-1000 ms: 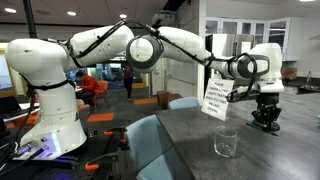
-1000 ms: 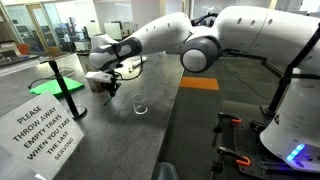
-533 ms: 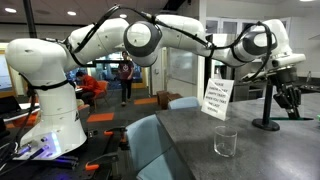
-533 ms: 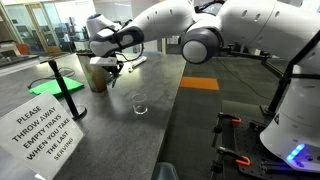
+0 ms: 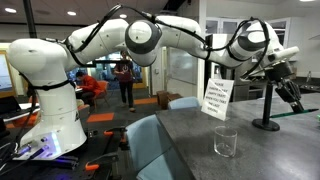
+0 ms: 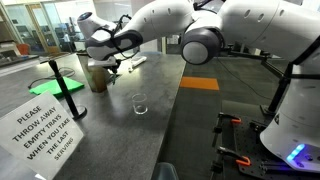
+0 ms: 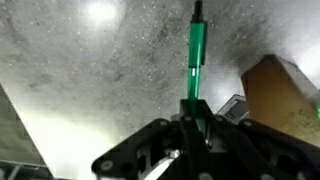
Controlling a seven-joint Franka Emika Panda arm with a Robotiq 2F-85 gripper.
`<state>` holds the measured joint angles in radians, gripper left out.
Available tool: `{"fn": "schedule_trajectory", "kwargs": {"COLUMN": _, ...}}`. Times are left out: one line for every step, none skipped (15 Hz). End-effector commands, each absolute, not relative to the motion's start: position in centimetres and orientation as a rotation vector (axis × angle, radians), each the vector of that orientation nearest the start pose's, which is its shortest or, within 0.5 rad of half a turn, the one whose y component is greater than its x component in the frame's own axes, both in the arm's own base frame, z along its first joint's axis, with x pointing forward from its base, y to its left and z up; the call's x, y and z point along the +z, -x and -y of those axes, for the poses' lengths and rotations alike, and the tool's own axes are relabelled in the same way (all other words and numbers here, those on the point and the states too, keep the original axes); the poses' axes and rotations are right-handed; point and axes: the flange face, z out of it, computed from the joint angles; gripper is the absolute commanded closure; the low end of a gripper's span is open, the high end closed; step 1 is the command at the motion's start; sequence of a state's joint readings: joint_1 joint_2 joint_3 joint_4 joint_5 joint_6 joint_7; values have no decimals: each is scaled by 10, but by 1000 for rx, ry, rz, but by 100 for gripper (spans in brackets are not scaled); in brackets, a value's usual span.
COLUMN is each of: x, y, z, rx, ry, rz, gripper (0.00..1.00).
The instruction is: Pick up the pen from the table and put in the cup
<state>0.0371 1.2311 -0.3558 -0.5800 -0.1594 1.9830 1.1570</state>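
Observation:
In the wrist view my gripper [image 7: 195,112] is shut on the green pen [image 7: 195,52], which sticks straight out past the fingertips above the speckled grey table [image 7: 90,70]. In both exterior views the gripper [image 5: 285,85] [image 6: 113,64] is raised above the far part of the table [image 5: 195,150] [image 6: 150,135]. The pen itself shows as a thin green stick in the first of them. The clear cup [image 5: 226,142] [image 6: 140,103] stands upright on the table, apart from the gripper and nearer the table's front.
A black post with a round base [image 5: 267,112] [image 6: 56,76] stands near the gripper. A white printed sign [image 5: 216,98] [image 6: 45,127] stands on the table. A brown container [image 6: 97,76] [image 7: 282,92] sits just beside the gripper.
The gripper has risen from low over the table to well above it, carrying the pen. In the last half second it shifted only slightly.

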Motion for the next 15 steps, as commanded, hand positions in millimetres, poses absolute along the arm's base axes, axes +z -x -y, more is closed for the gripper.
{"fn": "schedule_trajectory", "kwargs": {"x": 296, "y": -815, "z": 103, "rx": -751, "ry": 2827, "rz": -1883, "gripper": 97}}
{"fn": "schedule_trajectory", "kwargs": {"x": 297, "y": -814, "z": 102, "rx": -715, "ry": 2821, "rz": -1858, "gripper": 97}}
{"fn": "schedule_trajectory", "kwargs": {"x": 296, "y": -812, "z": 100, "rx": -670, "ry": 2823, "rz": -1837, "gripper": 97}}
{"fn": "schedule_trajectory", "kwargs": {"x": 295, "y": -808, "z": 92, "rx": -542, "ry": 2833, "rz": -1743, "gripper": 97}}
{"fn": "schedule_trajectory", "kwargs": {"x": 293, "y": -805, "z": 88, "rx": -487, "ry": 2844, "rz": -1706, "gripper": 97}}
{"fn": "schedule_trajectory", "kwargs": {"x": 293, "y": -801, "z": 82, "rx": -427, "ry": 2853, "rz": -1649, "gripper": 97}}
{"fn": "schedule_trajectory", "kwargs": {"x": 286, "y": -813, "z": 90, "rx": -541, "ry": 2846, "rz": -1747, "gripper": 89}}
{"fn": "schedule_trajectory", "kwargs": {"x": 286, "y": -810, "z": 84, "rx": -494, "ry": 2853, "rz": -1712, "gripper": 89}}
{"fn": "schedule_trajectory", "kwargs": {"x": 288, "y": -808, "z": 82, "rx": -471, "ry": 2856, "rz": -1694, "gripper": 89}}
{"fn": "schedule_trajectory", "kwargs": {"x": 289, "y": -807, "z": 81, "rx": -460, "ry": 2854, "rz": -1691, "gripper": 89}}
{"fn": "schedule_trajectory", "kwargs": {"x": 290, "y": -806, "z": 82, "rx": -453, "ry": 2853, "rz": -1693, "gripper": 89}}
{"fn": "schedule_trajectory", "kwargs": {"x": 289, "y": -805, "z": 83, "rx": -449, "ry": 2853, "rz": -1695, "gripper": 89}}
{"fn": "schedule_trajectory", "kwargs": {"x": 288, "y": -805, "z": 83, "rx": -448, "ry": 2853, "rz": -1695, "gripper": 89}}
{"fn": "schedule_trajectory", "kwargs": {"x": 287, "y": -805, "z": 83, "rx": -447, "ry": 2853, "rz": -1694, "gripper": 89}}
{"fn": "schedule_trajectory", "kwargs": {"x": 287, "y": -805, "z": 83, "rx": -447, "ry": 2853, "rz": -1694, "gripper": 89}}
